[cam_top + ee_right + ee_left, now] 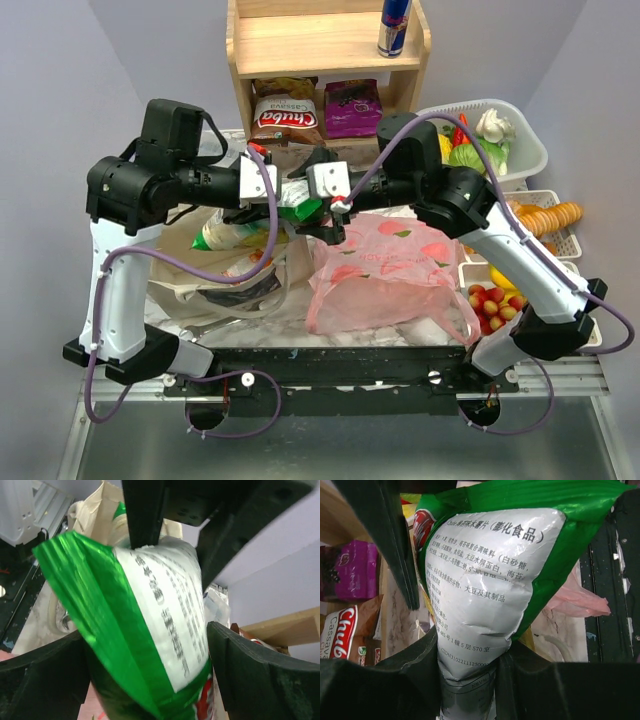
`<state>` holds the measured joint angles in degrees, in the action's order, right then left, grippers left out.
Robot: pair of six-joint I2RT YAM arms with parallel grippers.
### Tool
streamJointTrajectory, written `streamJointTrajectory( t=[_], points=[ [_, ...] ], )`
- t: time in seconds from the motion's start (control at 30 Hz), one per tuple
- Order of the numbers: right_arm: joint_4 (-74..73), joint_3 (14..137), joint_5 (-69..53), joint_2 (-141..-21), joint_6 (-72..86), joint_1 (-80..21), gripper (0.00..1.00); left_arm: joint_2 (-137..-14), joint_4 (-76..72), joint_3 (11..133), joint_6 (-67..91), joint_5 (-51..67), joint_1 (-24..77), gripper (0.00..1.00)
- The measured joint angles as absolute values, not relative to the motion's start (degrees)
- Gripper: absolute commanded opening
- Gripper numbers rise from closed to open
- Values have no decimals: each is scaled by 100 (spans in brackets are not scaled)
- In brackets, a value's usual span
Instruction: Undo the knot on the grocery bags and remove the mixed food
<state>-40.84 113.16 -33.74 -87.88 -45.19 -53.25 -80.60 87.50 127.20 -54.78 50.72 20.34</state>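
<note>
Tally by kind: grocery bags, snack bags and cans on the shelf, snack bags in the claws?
Grocery bags: 2 (pink bag, beige tote)
Snack bags on shelf: 2 (Chuba bag, purple bag)
Cans on shelf: 1 (blue-silver can)
Snack bags in claws: 1 (green-and-white bag, left claw)
Total: 6

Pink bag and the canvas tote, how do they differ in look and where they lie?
The pink bag is thin, translucent plastic with red print, while the tote is opaque plain beige canvas. In the top view the pink bag lies right of centre and the tote lies to its left. The pink bag lies slumped and crumpled, while the tote stands with its mouth open.
</note>
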Motion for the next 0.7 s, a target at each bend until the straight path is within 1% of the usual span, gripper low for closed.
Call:
streamJointTrajectory(
  t=[0.07,0.13,0.17,0.2,0.23,0.3,0.33,0.37,0.4,0.57,0.7],
  points=[
    [-4174,11316,-3378,-8840,-4617,-5369,68,-8108,8799,12720,-5572,5026,2167,0],
    [-4230,11277,-3374,-8860,-4700,-5389,42,-8145,8858,12737,-5614,4952,2204,0],
    [-4222,11233,-3376,-8849,-4744,-5389,25,-8145,8866,12737,-5607,4923,2204,2],
    [-4167,11177,-3371,-8825,-4803,-5389,12,-8138,8882,12733,-5566,4899,2222,11],
    [-4075,11096,-3374,-8781,-4827,-5389,2,-8125,8871,12711,-5553,4886,2239,28],
    [-3881,10879,-3354,-8643,-4770,-5384,1,-7983,8676,12492,-5380,4869,2303,68],
    [-3800,10768,-3323,-8567,-4744,-5382,1,-7896,8580,12379,-5304,4873,2335,85],
    [-3710,10656,-3267,-8482,-4713,-5382,1,-7802,8453,12274,-5196,4873,2362,97],
    [-3656,10602,-3181,-8423,-4644,-5382,1,-7721,8346,12206,-5057,4884,2383,99],
    [-3677,10506,-2375,-8121,-4117,-5391,1,-7260,7290,12036,-4294,4442,2171,99],
    [-3146,9878,-1260,-7422,-3699,-5402,1,-6897,5957,11869,-3162,4174,1457,99]
  ],
)
